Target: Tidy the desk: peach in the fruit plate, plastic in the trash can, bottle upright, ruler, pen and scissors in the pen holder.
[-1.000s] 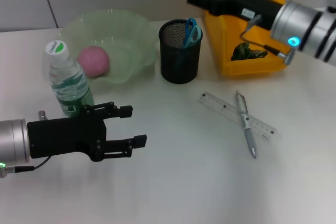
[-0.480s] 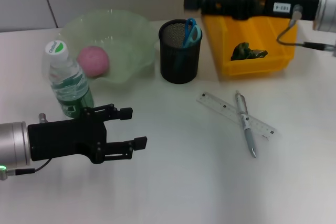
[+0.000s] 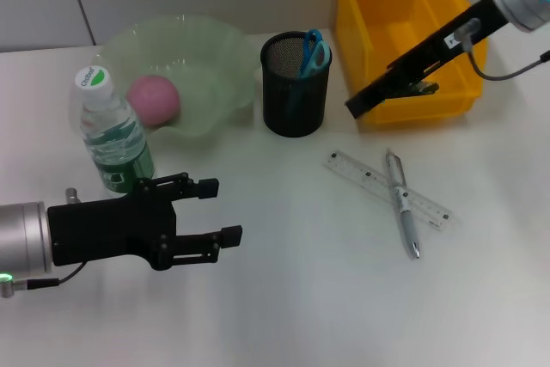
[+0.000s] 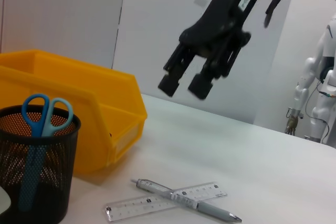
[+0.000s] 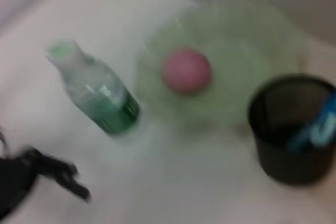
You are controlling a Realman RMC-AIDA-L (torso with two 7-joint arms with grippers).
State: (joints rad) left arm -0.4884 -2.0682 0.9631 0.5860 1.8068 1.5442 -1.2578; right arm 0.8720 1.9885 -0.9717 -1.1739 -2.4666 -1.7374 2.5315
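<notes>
**Desk inspection: both arms clear of the objects**

Head view. The left pincer hovers low over the counter's near-left area, arm horizontal, fingers spread and holding nothing. The right pincer hangs at the front wall of the yellow bin at the far-right edge, its arm slanting down from the upper right. The bottle stands upright near the left edge, just behind the left pincer. The pink peach lies in the green fruit plate at the far-left. The mesh pen holder stands between plate and bin, with the blue scissors in it. The ruler and pen lie crossed on the white counter, right of centre. A dark scrap lies inside the bin.

Left wrist view. The right pincer is in the air above the counter, fingers parted and empty. Below it lie the pen across the ruler. A white wall and a white humanoid figure stand behind.

Right wrist view. Blurred; the bottle, peach and pen holder are recognisable.
</notes>
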